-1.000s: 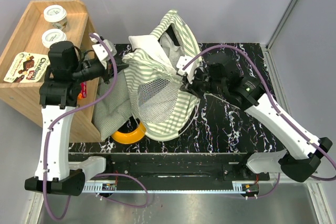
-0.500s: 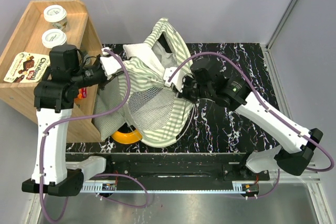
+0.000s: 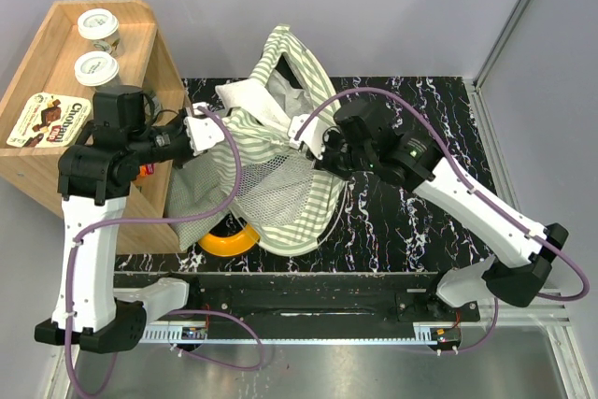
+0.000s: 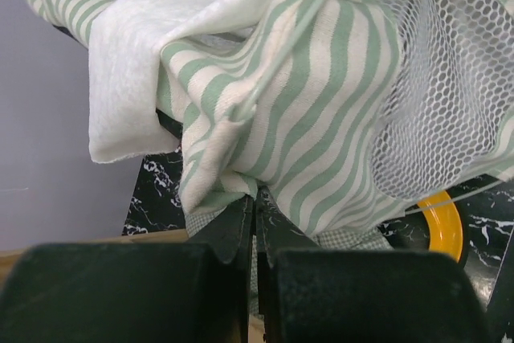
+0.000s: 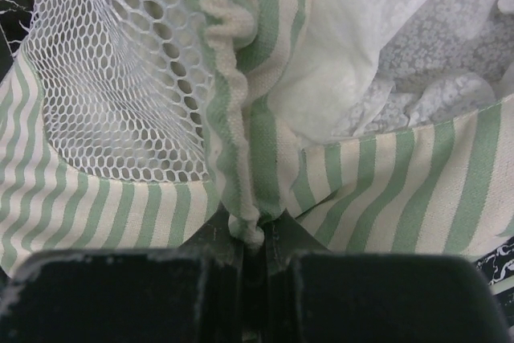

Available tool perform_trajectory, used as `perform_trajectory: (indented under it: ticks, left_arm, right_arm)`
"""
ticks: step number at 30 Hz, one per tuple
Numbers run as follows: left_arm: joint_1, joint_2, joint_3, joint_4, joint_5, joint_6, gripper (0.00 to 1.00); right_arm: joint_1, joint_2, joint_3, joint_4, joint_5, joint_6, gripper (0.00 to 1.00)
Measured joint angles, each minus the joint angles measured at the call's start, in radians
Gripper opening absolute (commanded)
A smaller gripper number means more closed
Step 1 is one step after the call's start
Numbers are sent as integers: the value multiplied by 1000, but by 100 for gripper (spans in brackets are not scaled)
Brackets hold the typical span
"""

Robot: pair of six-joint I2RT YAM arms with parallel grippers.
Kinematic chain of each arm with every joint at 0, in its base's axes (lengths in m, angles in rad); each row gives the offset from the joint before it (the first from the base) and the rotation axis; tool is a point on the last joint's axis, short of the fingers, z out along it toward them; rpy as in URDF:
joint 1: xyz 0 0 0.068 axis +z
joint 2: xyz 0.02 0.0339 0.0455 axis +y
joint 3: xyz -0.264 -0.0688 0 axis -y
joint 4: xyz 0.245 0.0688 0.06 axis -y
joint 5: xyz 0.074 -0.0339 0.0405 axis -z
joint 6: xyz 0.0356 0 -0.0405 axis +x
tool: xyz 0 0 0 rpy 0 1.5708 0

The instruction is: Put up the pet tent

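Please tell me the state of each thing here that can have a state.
pet tent: not set up, crumpled, held up between both pincers.
left pincer: shut on striped tent fabric.
right pincer: shut on a tent seam.
two cups: upright, lids on.

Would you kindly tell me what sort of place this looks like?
Probably a robotics lab test cell: two arms bolted to a marbled table, grey partition walls, a wooden shelf of props.

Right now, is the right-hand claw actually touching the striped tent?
Touching. In the right wrist view, the right gripper is pinched shut on a gathered seam of the pet tent, with striped fabric bunched between its fingers.
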Motion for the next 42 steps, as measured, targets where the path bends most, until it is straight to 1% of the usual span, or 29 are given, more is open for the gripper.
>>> perform_trajectory:
  ticks: [8, 17, 26, 31, 34, 35, 39, 42]
  left_arm:
    - [-21, 0, 44, -64, -65, 78, 0]
    - [-55, 0, 107, -125, -77, 130, 0]
    - [-98, 1, 107, -144, -110, 150, 0]
    - [-113, 2, 127, -151, -127, 138, 1]
    - [-118, -1, 135, -140, -160, 106, 10]
    - [-119, -2, 135, -137, -175, 100, 15]
    - [-119, -5, 121, -124, -233, 77, 43]
    - [-116, -11, 117, -116, -274, 63, 49]
  right_arm:
    - [12, 47, 46, -33, 6, -3, 0]
    - [56, 73, 92, -57, 10, -33, 0]
    - [72, 116, 181, -106, 32, -70, 0]
    - [82, 144, 198, -110, 43, -78, 0]
    - [86, 143, 191, -89, 61, -82, 0]
    - [86, 136, 177, -70, 65, -84, 0]
    - [86, 105, 106, -32, 83, -84, 0]
    - [83, 100, 61, -23, 89, -79, 0]
